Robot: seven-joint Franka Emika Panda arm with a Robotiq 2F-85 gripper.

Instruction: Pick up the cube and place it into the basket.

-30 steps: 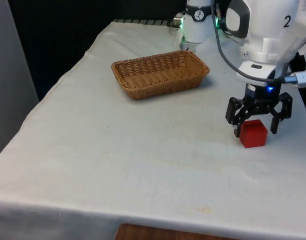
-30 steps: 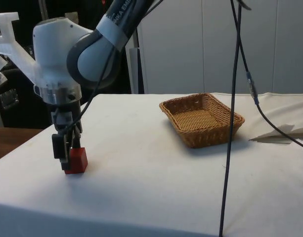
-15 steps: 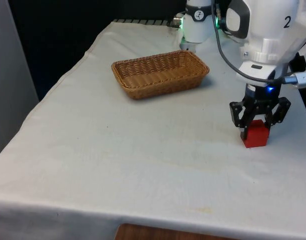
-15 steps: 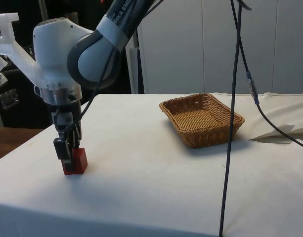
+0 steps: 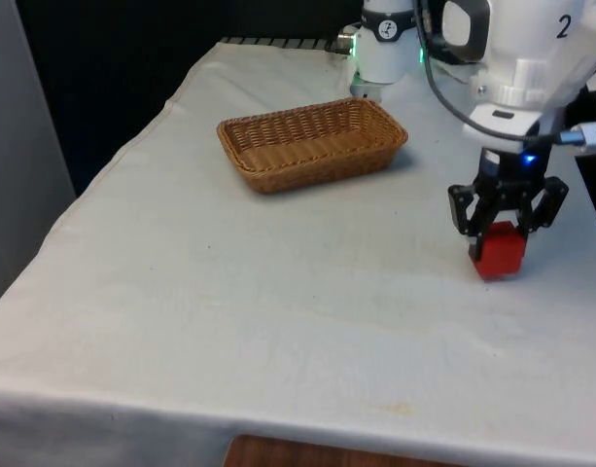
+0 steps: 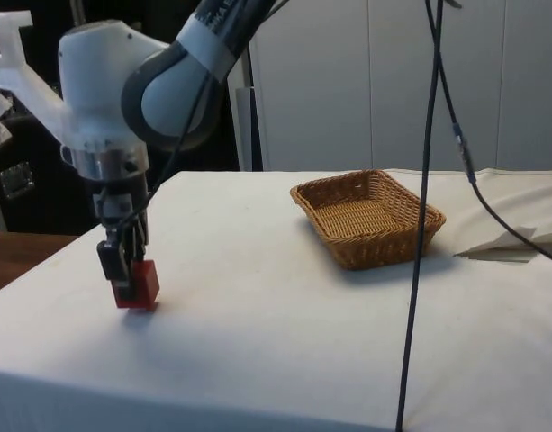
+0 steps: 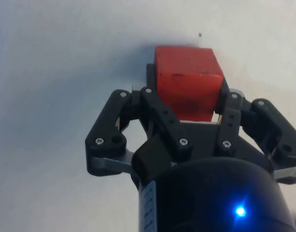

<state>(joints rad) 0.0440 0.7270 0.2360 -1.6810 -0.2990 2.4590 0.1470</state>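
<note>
1. Since the earlier frames, the red cube (image 5: 499, 251) is being raised slightly off the bench (image 5: 278, 292) by the end effector (image 5: 505, 236), whose fingers, spread around the cube a second ago, are now being held clenched on it.
2. From the side, the cube (image 6: 138, 285) is being carried just above the white cloth, with a faint shadow being cast beneath it, and the end effector (image 6: 122, 270) is being pointed straight down.
3. At the wrist, the cube (image 7: 188, 80) is being gripped on two opposite faces by the black fingers (image 7: 152, 104).
4. Near the front view's right edge, the cube is being kept well apart from the woven basket (image 5: 312, 142), which is being left on the bench toward the far side.
5. From the side, the basket (image 6: 367, 217) is being shown with nothing inside it.
</note>
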